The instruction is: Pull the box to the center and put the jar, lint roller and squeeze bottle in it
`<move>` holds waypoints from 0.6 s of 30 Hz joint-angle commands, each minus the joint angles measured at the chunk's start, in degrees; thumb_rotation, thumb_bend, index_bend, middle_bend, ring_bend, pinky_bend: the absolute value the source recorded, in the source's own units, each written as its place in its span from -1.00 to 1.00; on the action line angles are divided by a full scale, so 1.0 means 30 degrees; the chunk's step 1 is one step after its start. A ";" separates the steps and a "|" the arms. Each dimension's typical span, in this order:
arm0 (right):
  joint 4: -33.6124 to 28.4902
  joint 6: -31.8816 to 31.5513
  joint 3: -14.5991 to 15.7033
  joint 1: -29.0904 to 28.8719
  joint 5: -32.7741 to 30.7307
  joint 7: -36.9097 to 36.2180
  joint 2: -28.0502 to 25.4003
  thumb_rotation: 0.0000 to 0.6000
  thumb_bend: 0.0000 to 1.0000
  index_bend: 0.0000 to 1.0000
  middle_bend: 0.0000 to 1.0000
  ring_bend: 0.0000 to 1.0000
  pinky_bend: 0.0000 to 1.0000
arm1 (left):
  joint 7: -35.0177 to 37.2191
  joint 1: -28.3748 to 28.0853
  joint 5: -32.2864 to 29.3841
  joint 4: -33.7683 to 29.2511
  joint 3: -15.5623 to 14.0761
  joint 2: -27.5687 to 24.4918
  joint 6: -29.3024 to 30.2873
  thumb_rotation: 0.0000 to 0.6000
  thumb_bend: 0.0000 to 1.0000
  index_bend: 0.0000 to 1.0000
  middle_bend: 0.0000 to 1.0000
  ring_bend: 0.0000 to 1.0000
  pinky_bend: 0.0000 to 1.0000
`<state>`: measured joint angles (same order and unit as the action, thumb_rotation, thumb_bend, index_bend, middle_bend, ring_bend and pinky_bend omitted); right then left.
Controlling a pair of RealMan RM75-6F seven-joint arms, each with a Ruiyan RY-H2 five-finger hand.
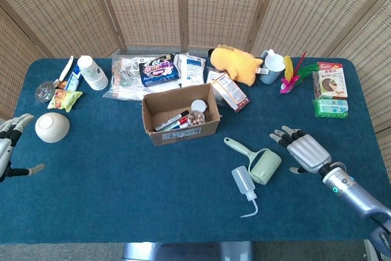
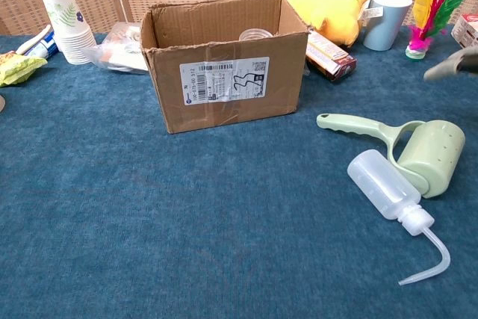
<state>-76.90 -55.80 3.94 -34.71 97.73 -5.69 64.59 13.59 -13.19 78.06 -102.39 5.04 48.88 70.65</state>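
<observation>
The open cardboard box (image 1: 180,115) (image 2: 224,72) stands mid-table, with the jar (image 1: 198,113) (image 2: 256,33) inside among some pens. A pale green lint roller (image 1: 259,160) (image 2: 418,151) lies right of the box. The clear squeeze bottle (image 1: 245,187) (image 2: 388,188) lies just beside the roller, its bent nozzle toward the table's front. My right hand (image 1: 303,148) hovers open, fingers spread, to the right of the roller; only a fingertip (image 2: 448,67) shows at the chest view's right edge. At the far left edge my left hand (image 1: 11,145) is open and holds nothing.
Along the back lie paper cups (image 1: 93,73), snack packets (image 1: 157,69), a yellow plush (image 1: 235,62), a mug (image 1: 272,68), feathers (image 1: 292,73) and boxed goods (image 1: 330,84). A round white bowl (image 1: 52,127) sits near my left hand.
</observation>
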 commanded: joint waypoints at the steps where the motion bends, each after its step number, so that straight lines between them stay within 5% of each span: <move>1: 0.0224 0.0293 0.0352 -0.0169 0.0441 0.0653 0.0546 1.00 -1.00 -0.92 -1.00 -0.98 -0.58 | 0.0010 -0.0020 -0.0018 0.0010 0.0004 0.0013 -0.0031 1.00 -0.90 -1.00 -1.00 -1.00 -0.85; 10: 0.0577 0.0700 0.0369 -0.0413 0.0331 0.1292 0.1683 1.00 -1.00 -0.87 -0.95 -0.95 -0.55 | 0.0146 0.0026 0.0087 0.0038 -0.0035 -0.0023 0.0032 1.00 -0.90 -1.00 -1.00 -1.00 -0.85; 18: 0.1483 0.0504 0.0356 -0.0433 0.0261 0.1495 0.2624 1.00 -0.93 -0.68 -0.68 -0.71 -0.53 | 0.0436 0.0038 0.0084 0.0166 -0.0023 -0.0080 0.0006 1.00 -0.90 -1.00 -1.00 -1.00 -0.85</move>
<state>-72.77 -54.11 5.02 -36.03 98.58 -1.19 72.14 14.90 -13.07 78.31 -101.90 4.97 48.64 70.69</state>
